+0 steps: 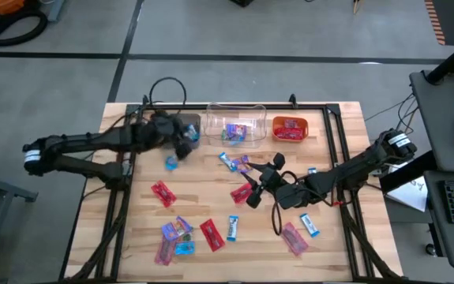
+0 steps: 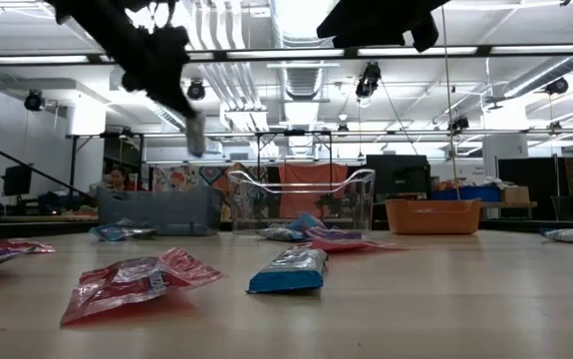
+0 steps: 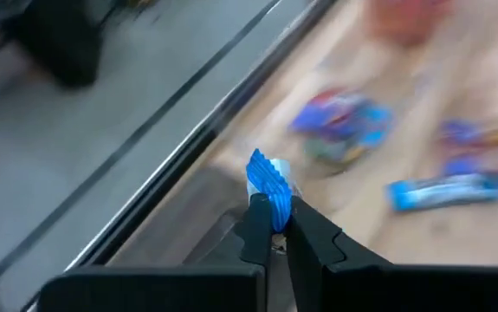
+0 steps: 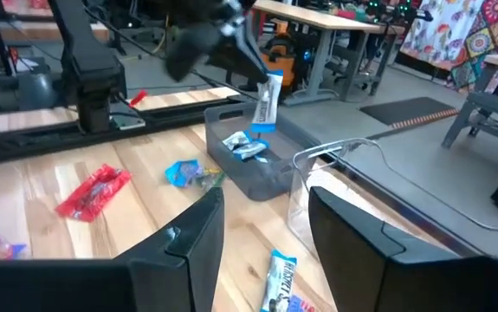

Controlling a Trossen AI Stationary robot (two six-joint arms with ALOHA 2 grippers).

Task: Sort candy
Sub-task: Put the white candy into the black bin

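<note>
My left gripper [image 1: 185, 146] is shut on a blue-and-white candy [image 4: 266, 106] that hangs above the dark bin [image 4: 257, 178] at the table's far left. That bin holds blue candy [image 4: 244, 146]. My right gripper [image 4: 266, 234] hovers open over the middle of the table [image 1: 345, 118] with nothing between its fingers. Loose candy lies flat on the wood: red pieces [image 1: 163, 192] [image 1: 211, 234], blue pieces [image 1: 232, 227] [image 1: 309, 225] and a purple cluster [image 1: 175, 233]. My left gripper pinches one end of the blue-and-white candy [image 3: 274, 201] between its two fingertips; the crimped wrapper end sticks out past them. The fingers slant down from the table's left. The candy hangs below them, lifted clear over the dark bin.
A clear bin [image 1: 234, 126] with purple and blue candy stands in the middle of the far edge, an orange bin [image 1: 290, 128] with red candy to its right. Black frame rails [image 1: 337, 158] run along the table's sides. A red candy [image 1: 241, 194] lies under my right gripper.
</note>
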